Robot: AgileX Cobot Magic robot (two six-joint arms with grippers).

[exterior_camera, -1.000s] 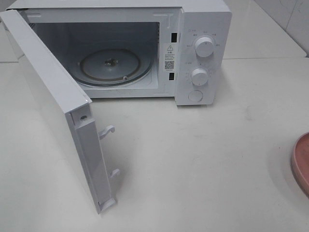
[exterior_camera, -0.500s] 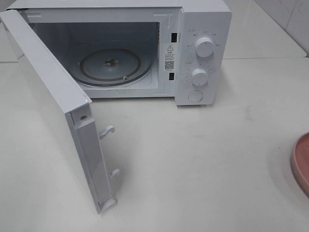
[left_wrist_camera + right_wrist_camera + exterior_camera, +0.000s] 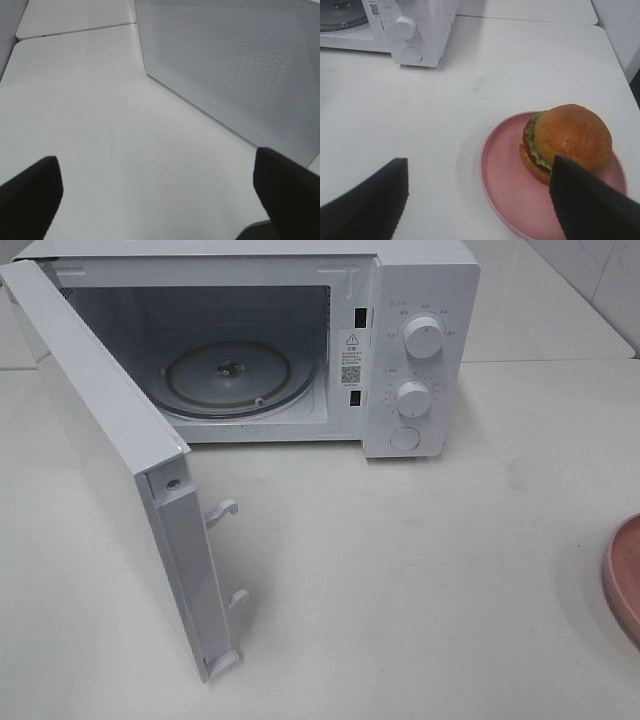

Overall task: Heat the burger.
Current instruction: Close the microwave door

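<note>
Both claws, left claw and right claw, gape empty. Microwave door open, turntable bare. Burger sits on pink plate near right claw. Step: loading. Next: right claw grasps burger squarely.

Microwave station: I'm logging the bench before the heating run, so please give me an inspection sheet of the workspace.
Surface: white table, bare between the things on it.
Job's things: burger on a pink plate, toward one side of it; microwave with door swung wide open, glass turntable with nothing on it.
Clutter: nothing seen.
Grippers: left gripper open, holding nothing, beside the door's outer face; right gripper open, holding nothing, over the plate's near edge, not touching the burger.
Cables: nothing seen.
Surroundings: pale tiled wall behind the table on the right.
</note>
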